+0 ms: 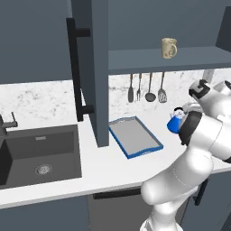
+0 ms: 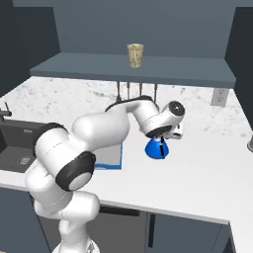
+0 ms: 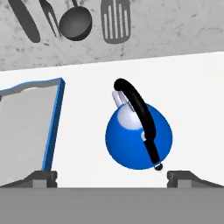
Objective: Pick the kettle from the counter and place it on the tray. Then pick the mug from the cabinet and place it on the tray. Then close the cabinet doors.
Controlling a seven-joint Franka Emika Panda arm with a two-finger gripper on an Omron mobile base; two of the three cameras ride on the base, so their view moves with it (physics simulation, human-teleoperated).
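Note:
The blue kettle (image 3: 138,138) with its black arched handle stands on the white counter (image 3: 87,87), right of the blue-rimmed tray (image 3: 52,127). My gripper (image 3: 113,178) hovers just above the kettle, open wide, nothing between its fingers. From the base, the kettle (image 1: 175,122) (image 2: 157,147) sits under my hand, with the tray (image 1: 135,154) to its left. The beige mug (image 1: 169,47) (image 2: 135,55) stands on the shelf of the open cabinet (image 1: 180,58). The left cabinet door (image 1: 97,67) is swung outward over the counter.
A dark sink (image 1: 40,153) with a faucet (image 1: 6,124) lies left of the open door. Several utensils (image 1: 146,88) (image 3: 74,22) hang on the wall behind the tray. An outlet (image 2: 216,97) is on the wall to the right.

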